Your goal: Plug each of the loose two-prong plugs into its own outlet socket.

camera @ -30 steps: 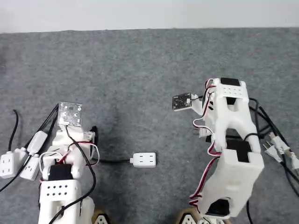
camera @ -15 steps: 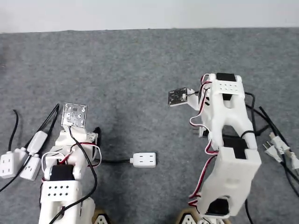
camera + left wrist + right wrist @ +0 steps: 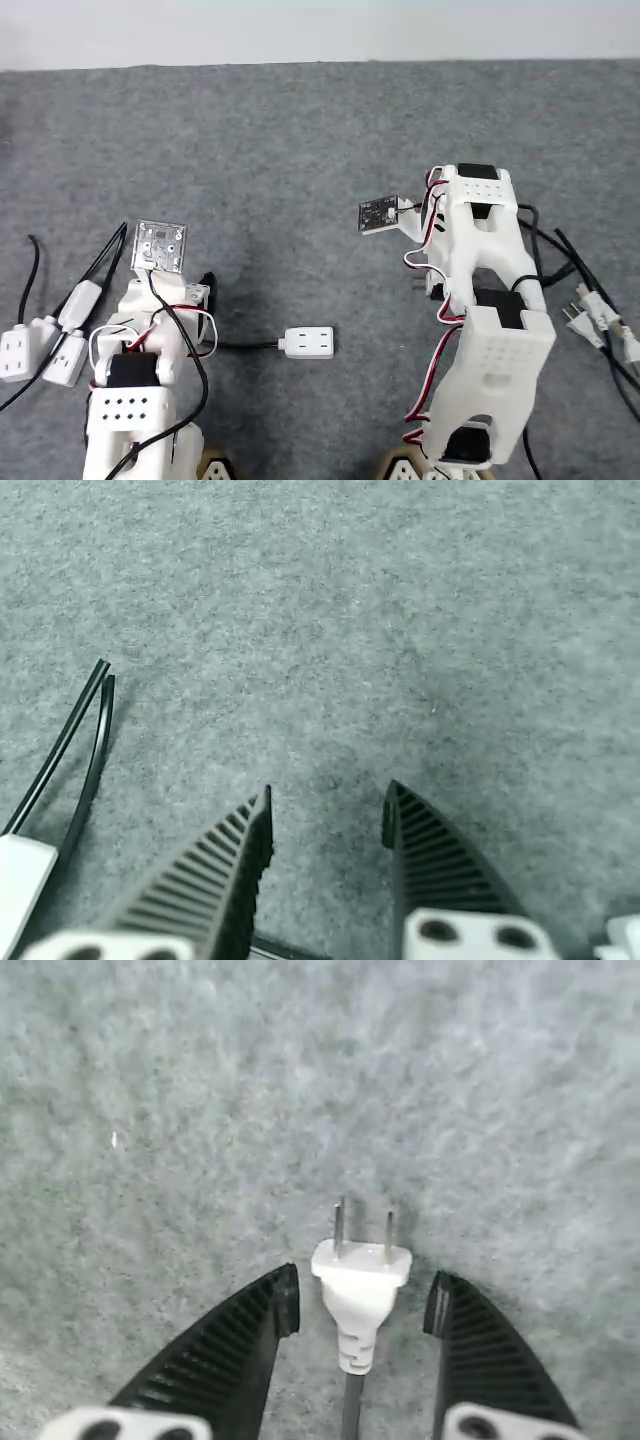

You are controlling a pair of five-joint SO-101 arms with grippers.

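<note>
- The right gripper (image 3: 362, 1288) hangs low over the grey carpet (image 3: 200, 1080) with its fingers (image 3: 262, 1322) spread open, gripping nothing.
- A white two-prong plug (image 3: 360, 1272) lies flat on the carpet between those fingers. There is a gap on either side, its two metal prongs point away from the wrist, and its grey cord runs back under the gripper.
- The left gripper (image 3: 327, 815) is also open. Its ribbed fingers (image 3: 240, 855) are apart over bare carpet with nothing between them.
- In the left wrist view, a pair of thin black cords (image 3: 80, 745) crosses the carpet beside that gripper and ends at a white block at the frame's edge.
- From the high view, a single white outlet socket (image 3: 308, 343) lies on the carpet between the two arms, nearer the left arm (image 3: 140, 380). A black lead (image 3: 245, 346) runs from it toward that arm, and it is well apart from every plug.
- A cluster of white outlet blocks (image 3: 40, 352) with black cords sits on the outer side of the left arm, near the table's edge.
- Three loose plugs (image 3: 590, 308) on their cords lie on the outer side of the right arm (image 3: 485, 300), just beside each other and well apart from the sockets.
</note>
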